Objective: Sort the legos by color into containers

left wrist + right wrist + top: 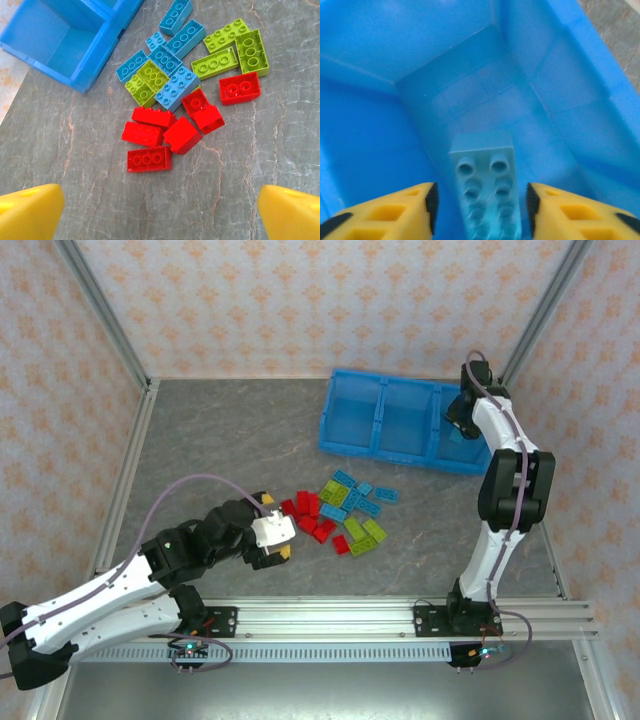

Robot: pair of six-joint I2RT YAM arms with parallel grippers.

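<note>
One arm stretched far, R claw at tray

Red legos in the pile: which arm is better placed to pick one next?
Left. The left tool is open and hovers just short of the red legos, which lie straight ahead of it. The right tool is off over the rightmost compartment of the tray, with a light blue lego between its parted jaws.
</note>
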